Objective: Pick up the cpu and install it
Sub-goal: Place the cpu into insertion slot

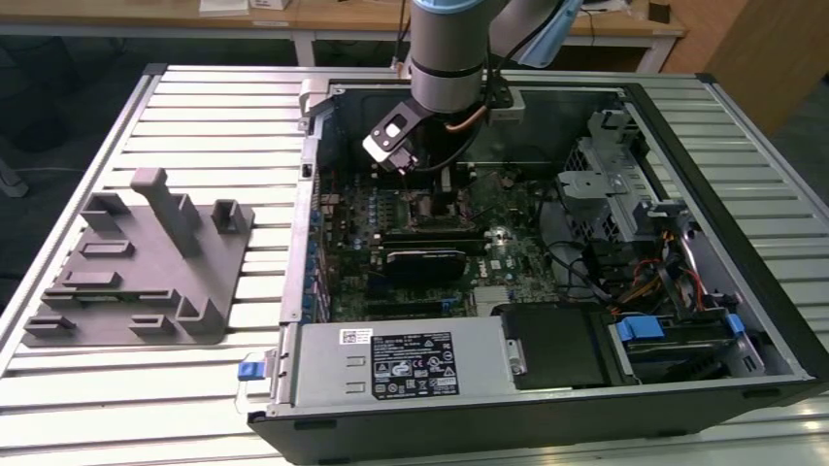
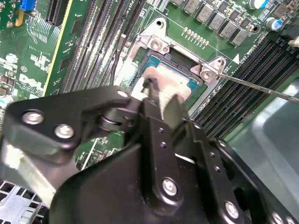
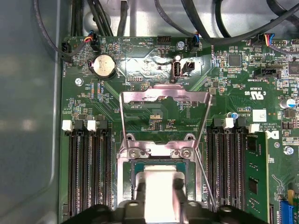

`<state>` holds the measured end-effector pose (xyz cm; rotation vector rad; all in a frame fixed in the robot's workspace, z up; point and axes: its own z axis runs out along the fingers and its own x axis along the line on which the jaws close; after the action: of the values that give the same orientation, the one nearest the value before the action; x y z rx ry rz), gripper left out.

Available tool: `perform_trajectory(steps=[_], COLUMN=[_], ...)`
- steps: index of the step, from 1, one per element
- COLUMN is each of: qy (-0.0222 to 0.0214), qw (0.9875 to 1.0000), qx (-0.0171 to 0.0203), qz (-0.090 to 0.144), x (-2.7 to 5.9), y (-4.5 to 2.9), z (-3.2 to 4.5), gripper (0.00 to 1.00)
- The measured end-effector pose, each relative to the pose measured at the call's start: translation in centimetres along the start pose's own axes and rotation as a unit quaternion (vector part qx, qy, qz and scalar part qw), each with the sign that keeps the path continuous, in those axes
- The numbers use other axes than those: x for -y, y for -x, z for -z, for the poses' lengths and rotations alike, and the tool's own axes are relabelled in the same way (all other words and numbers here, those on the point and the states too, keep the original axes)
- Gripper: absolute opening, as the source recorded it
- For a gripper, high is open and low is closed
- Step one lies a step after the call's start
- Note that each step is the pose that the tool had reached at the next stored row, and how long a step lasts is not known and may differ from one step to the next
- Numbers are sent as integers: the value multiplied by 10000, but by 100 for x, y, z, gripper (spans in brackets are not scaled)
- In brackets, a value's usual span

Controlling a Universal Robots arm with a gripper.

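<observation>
One arm, one gripper (image 1: pixel 412 165), reaching down into the far middle of one open computer case (image 1: pixel 764 291) on the slatted table (image 1: pixel 194 126). Off to the exterior view's left sits a single grey fixture (image 1: pixel 143 272), well apart from the case, with bare slats all around it. Inside the case it's tighter: in the first wrist view the gripper's two black fingers (image 3: pixel 138 192) are closing over the cpu (image 3: pixel 159 179) but not yet gripping it, one finger to a side. The chip is right at the socket (image 3: pixel 140 164), square within its frame, though whether it is fully seated I cannot tell. The second wrist view has that pale cpu (image 2: pixel 166 77) just past the fingertips, green showing round its edges. One load plate (image 3: pixel 163 95) stands hinged up from one edge of the socket, and one thin lever (image 3: pixel 205 179) slants away beside it. Two banks of memory slots (image 3: pixel 88 172) flank the socket, one on each side and close in. One coin battery (image 3: pixel 103 65) lies beyond the plate, clear of the fingers.
</observation>
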<state>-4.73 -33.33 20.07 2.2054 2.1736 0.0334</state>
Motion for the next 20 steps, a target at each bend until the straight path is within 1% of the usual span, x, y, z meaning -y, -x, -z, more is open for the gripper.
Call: perform_trajectory(steps=[2, 3, 5, 7, 11, 12, 20], qy=[0, 0, 0, 0, 0, -1, -1], qw=[10000, 10000, 10000, 10000, 10000, 10000, 10000], qx=[0, 0, 0, 0, 0, 1, 1], qz=[0, 0, 0, 0, 0, -3, -3], x=[0, 0, 0, 0, 0, 3, 4], y=[0, 0, 0, 0, 0, 1, 0], z=[0, 1, 1, 2, 6, -9, -19], gripper=[24, 24, 12, 11, 11, 11, 11])
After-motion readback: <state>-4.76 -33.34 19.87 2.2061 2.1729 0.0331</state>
